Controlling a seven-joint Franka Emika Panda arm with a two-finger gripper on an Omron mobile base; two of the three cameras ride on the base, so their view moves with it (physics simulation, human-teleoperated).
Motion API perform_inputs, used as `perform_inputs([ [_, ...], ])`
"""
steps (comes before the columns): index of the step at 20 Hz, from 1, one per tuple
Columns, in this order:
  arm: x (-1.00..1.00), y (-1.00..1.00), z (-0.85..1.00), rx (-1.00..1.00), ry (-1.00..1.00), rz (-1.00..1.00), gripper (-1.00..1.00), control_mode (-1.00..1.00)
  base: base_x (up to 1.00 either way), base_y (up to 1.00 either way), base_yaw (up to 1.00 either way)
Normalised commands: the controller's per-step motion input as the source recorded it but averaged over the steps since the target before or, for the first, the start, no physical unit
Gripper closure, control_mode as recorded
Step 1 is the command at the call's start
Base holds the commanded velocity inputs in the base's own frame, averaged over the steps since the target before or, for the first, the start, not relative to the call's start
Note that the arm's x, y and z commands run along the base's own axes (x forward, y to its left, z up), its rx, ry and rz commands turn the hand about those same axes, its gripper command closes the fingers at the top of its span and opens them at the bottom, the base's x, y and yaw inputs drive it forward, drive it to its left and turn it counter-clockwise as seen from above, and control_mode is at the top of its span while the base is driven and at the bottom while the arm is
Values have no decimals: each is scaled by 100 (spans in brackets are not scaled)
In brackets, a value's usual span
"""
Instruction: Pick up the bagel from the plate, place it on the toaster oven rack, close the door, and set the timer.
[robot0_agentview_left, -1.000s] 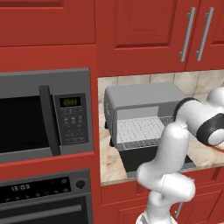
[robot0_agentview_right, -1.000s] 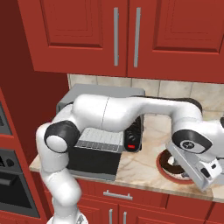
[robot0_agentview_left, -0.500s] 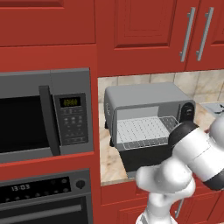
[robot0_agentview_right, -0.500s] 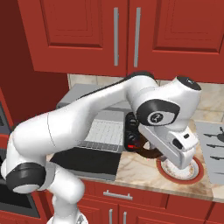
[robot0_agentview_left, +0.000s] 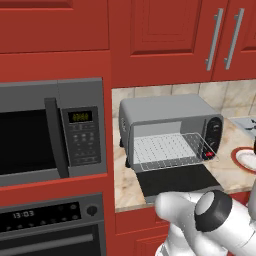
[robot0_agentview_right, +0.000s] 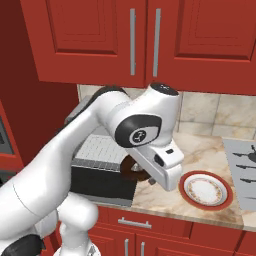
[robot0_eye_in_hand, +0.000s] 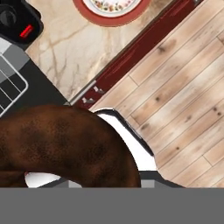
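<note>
My gripper (robot0_agentview_right: 145, 176) is shut on the bagel (robot0_agentview_right: 133, 170), a dark brown ring that hangs just right of the toaster oven's open door (robot0_agentview_right: 100, 182). In the hand view the bagel (robot0_eye_in_hand: 61, 144) is close up and hides the fingertips. The plate (robot0_agentview_right: 206, 189), white with a red rim, lies bare on the counter to the right of the hand. The toaster oven (robot0_agentview_left: 170, 120) stands open, with its silver wire rack (robot0_agentview_left: 167, 150) bare and the dark door (robot0_agentview_left: 175, 180) folded down flat. The oven's black knob panel with a red button (robot0_eye_in_hand: 17, 22) is at the hand view's top left.
A built-in microwave (robot0_agentview_left: 50, 135) fills the wall left of the counter, with an oven (robot0_agentview_left: 45, 220) below it. Red cabinets (robot0_agentview_right: 145, 40) hang above the counter. A stovetop edge (robot0_agentview_right: 242, 170) lies at the far right. Wood floor (robot0_eye_in_hand: 183, 87) lies beyond the counter's front edge.
The arm has swung left from above the plate toward the toaster oven, carrying the bagel. The plate now lies bare.
</note>
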Motion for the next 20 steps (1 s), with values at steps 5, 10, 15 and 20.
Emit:
perform_inputs([
  [5, 0, 75, 0, 0, 0, -2, 100, -100, 0, 0, 0],
  [10, 0, 91, 1, 2, 4, 3, 100, -100, 0, 0, 0],
  [15, 5, 79, 0, 3, 1, 8, 100, -100, 0, 0, 0],
  [20, 35, 36, 3, 3, 0, 12, 100, -100, 0, 0, 0],
])
